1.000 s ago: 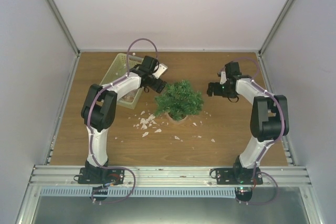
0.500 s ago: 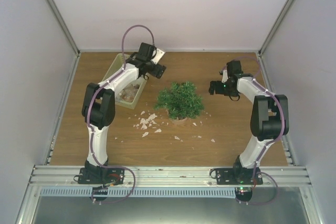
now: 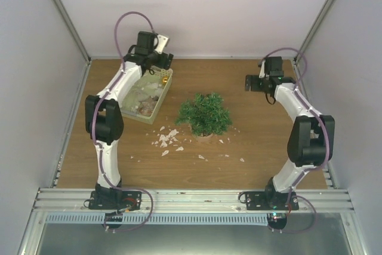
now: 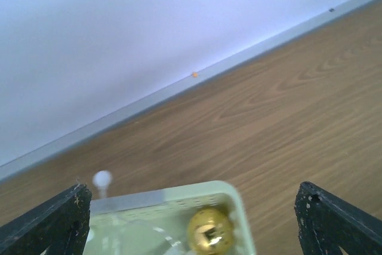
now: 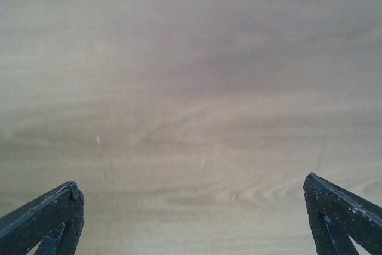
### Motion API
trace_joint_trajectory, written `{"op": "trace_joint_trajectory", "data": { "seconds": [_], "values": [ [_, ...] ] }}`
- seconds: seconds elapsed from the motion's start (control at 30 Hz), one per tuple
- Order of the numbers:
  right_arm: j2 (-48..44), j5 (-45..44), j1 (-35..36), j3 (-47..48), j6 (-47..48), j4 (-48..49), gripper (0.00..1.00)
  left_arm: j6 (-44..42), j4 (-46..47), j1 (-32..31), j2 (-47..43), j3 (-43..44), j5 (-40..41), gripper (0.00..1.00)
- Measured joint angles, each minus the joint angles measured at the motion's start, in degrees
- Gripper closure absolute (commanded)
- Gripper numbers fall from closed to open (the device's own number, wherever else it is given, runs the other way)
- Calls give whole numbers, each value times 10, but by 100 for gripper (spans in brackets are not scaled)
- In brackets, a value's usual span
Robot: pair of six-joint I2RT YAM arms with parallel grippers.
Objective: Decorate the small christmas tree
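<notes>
Over the far end of the pale yellow-green plastic basket (image 3: 162, 98), left gripper (image 3: 160, 61) hangs agape, empty, above a gold ball ornament (image 4: 209, 231), presumably to pick it for the small bushy dark-green christmas tree (image 3: 204, 113) mid-worktop (image 3: 268, 147); right gripper (image 3: 253, 82), likewise agape, waits aside.

Left gripper (image 3: 160, 64) moved away from tree (image 3: 204, 113), now far back-left of it over basket (image 3: 161, 101). Right gripper (image 3: 253, 82) retreated farther back-right of tree.
</notes>
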State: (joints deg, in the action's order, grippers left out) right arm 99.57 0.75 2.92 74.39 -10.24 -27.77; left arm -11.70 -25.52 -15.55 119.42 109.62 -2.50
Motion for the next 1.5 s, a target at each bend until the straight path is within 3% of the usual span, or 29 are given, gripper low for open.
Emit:
{"op": "trace_joint_trajectory", "data": {
  "seconds": [0.27, 0.47, 0.63, 0.83, 1.07, 1.27, 1.37, 1.5],
  "values": [
    [-7, -7, -16, 114, 4, 30, 0, -31, -1, 91, -57, 0, -33, 1],
    [4, 21, -19, 130, 4, 24, 0, -100, -38, 96, -115, -15, -23, 1],
    [-5, 64, -19, 124, 6, 23, 0, -146, -43, 95, -129, -83, 19, 1],
    [-39, 112, -19, 124, 17, 18, 0, -168, -39, 96, -66, -112, 57, 1],
    [-93, 137, -16, 111, 29, 16, 0, -180, -39, 96, 48, -43, 88, 2],
    [-99, 140, -15, 97, 31, 8, 0, -187, -44, 96, 71, -38, 92, 5],
    [-99, 144, -15, 91, 31, 4, 0, -190, -43, 97, 77, -35, 100, 12],
    [-99, 146, -13, 88, 31, 3, 1, -190, -38, 99, 92, -27, 111, 29]
  ]
}}
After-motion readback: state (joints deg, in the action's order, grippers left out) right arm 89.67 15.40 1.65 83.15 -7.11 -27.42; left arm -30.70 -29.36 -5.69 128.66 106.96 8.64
